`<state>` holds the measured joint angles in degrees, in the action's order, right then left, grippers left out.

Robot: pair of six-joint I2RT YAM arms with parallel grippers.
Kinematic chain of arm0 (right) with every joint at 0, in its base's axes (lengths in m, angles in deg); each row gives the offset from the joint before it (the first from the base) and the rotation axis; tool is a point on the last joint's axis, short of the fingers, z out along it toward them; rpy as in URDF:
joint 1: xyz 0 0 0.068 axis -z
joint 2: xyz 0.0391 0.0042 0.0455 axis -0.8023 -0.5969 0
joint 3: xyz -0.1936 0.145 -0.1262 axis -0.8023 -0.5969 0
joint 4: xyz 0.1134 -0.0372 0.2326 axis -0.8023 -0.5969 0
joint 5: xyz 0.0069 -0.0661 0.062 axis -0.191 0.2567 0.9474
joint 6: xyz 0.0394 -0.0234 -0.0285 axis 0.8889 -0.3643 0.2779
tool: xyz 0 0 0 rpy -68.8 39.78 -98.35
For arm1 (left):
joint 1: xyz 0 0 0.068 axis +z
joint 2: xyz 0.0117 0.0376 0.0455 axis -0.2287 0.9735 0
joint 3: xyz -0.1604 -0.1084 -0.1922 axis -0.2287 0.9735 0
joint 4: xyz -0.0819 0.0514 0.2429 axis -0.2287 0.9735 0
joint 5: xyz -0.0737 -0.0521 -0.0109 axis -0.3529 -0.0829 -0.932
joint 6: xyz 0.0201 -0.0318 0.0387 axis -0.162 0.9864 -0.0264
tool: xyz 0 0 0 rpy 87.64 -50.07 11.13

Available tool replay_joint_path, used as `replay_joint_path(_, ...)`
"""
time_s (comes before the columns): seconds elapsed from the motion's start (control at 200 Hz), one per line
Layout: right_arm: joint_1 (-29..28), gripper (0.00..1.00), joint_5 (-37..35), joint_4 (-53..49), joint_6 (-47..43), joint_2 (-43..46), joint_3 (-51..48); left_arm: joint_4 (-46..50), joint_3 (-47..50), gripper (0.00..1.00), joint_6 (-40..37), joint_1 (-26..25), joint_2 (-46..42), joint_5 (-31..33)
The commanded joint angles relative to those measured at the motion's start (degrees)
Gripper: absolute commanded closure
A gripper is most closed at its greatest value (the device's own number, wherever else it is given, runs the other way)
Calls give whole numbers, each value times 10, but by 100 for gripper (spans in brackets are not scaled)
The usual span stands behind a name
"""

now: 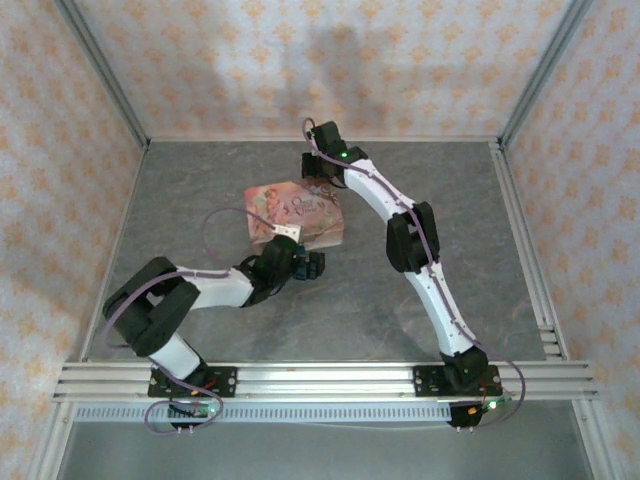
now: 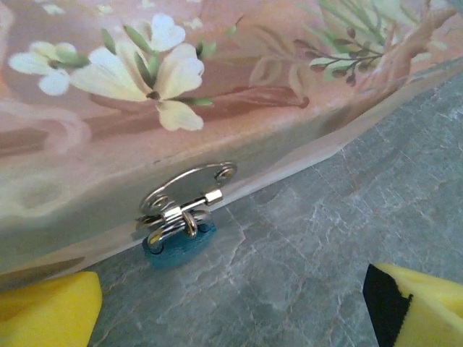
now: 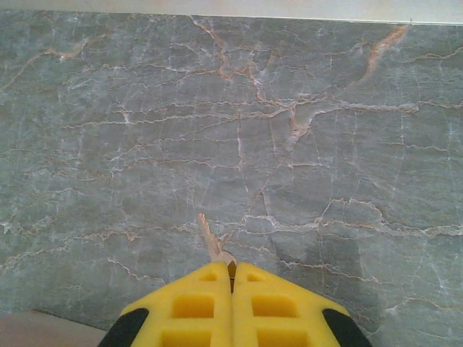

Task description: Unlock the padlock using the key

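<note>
My left gripper [image 2: 231, 309] hangs low with fingers spread wide, while my right gripper [image 3: 232, 269], stretched far, is pinched on the key [image 3: 210, 242].

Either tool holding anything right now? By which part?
Right tool is shut on the key, pinching one end; the thin rest pokes out in front. Left tool is open, holding nothing, facing the padlock.

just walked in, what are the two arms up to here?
The right gripper is shut on the key, whose thin pale tip pokes out between its fingers, over the table. The left gripper is open and faces the front of the pink tin, where the padlock hangs from the hasp. The key has not yet reached the padlock.
</note>
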<state>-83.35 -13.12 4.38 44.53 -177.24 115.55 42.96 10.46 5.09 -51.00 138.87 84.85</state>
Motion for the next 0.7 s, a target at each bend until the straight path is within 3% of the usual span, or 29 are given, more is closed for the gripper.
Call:
replay_joint_path(0.0,-7,100,-16,-15,-13,-16,17,-38,-20,7,-18,0,31,10)
replay_joint_path(0.145,-10,100,-12,-12,-18,-21,9,-62,-30,7,-23,0,56,8)
replay_joint_path(0.28,-11,100,-9,-10,-21,-23,-4,-77,-49,18,-51,-2,73,-28)
replay_joint_path(0.51,-14,100,-7,14,-21,-11,-55,-163,-20,19,-87,-2,48,-42)
replay_joint_path(0.696,-18,100,-9,41,-17,3,-93,-172,-23,37,-84,17,33,-104)
